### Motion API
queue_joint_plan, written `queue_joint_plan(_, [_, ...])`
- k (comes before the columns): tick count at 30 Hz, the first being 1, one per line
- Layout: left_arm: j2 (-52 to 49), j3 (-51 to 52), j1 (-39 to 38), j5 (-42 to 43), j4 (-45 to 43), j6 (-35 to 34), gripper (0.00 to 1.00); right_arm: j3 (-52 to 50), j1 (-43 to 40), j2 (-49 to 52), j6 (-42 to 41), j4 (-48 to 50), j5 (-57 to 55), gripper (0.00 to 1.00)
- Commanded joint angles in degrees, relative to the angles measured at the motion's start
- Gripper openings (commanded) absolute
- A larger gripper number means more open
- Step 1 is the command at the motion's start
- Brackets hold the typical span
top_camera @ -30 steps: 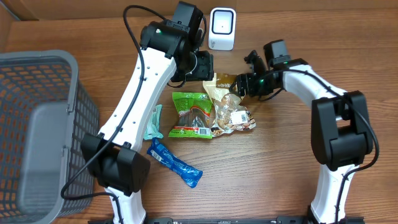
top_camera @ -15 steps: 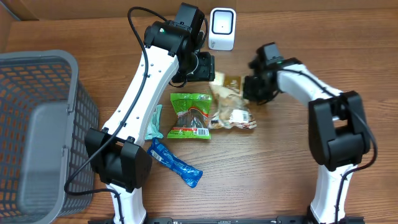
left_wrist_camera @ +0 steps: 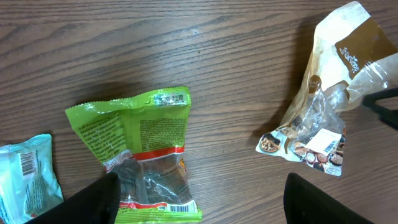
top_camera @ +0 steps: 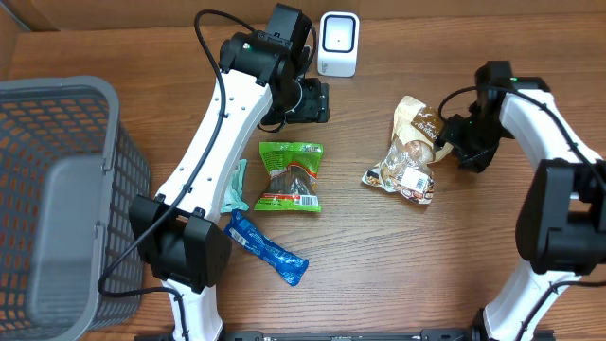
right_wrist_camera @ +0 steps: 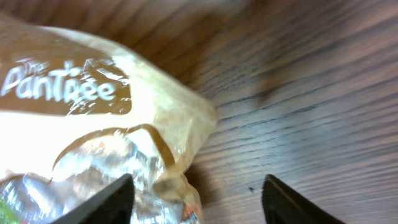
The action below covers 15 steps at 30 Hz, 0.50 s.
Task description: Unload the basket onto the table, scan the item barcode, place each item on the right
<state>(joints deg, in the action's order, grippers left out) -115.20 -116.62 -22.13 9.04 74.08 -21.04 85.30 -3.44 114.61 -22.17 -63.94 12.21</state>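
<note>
**A:** Entry: nut pouch (top_camera: 407, 153). Any change of place?

**B:** Yes. Earlier position: mid-table, against the green snack bag (top_camera: 292, 175). Present position: alone on the bare wood to the right, well apart from that bag, with its white label (top_camera: 414, 180) facing up.

**A:** Right gripper (top_camera: 456, 142)?

**B:** Just beside the pouch's upper right edge, having travelled right with it. In the wrist view its fingers (right_wrist_camera: 118, 198) are spread wide. The pouch's corner lies in the gap close to one finger, but nothing is pinched.

**A:** Left gripper (top_camera: 312, 100)?

**B:** Position unchanged, near the scanner (top_camera: 338, 43). Its fingers are wide apart and empty.

**A:** Bearing on the task?

**B:** Judged: the pouch is now separated from the other packets, so it is easier to take alone. It is not yet scanned, and the scanner stands at the back of the table, well apart from it. A fresh grip and a carry to the scanner, label toward it, remain to be done.
</note>
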Motion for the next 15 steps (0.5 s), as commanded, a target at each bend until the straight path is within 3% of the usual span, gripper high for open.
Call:
queue_joint_plan(1, [-0.7, 0.3, -0.5, 0.7, -0.2, -0.8, 0.76, 1.1, -1.4, -6.1, 13.6, 1.5, 1.9, 0.71])
queue_joint_plan(3, [-0.7, 0.3, -0.5, 0.6, -0.3, -0.8, 0.76, 3.9, -0.9, -7.7, 16.5, 1.7, 2.8, 0.71])
queue_joint_plan(8, [-0.7, 0.3, -0.5, -0.4, -0.7, -0.8, 0.75, 7.3, 3.4, -7.9, 14.4, 4.0, 5.0, 0.70])
queue_joint_plan(9, [-0.7, 0.3, -0.3, -2.8, -0.4, -3.1, 0.63, 7.0, 5.7, -7.8, 11.3, 5.8, 4.6, 0.69])
queue_joint_plan(12, [-0.7, 0.3, 0.5, -4.9, -1.1, -10.9, 0.63, 5.7, 9.5, -7.7, 6.8, 9.6, -0.2, 0.68])
queue_joint_plan(15, [-0.7, 0.3, 1.6, -5.0, -2.1, -13.6, 0.65, 4.0, 13.4, -7.5, 6.8, 14.1, -7.6, 0.71])
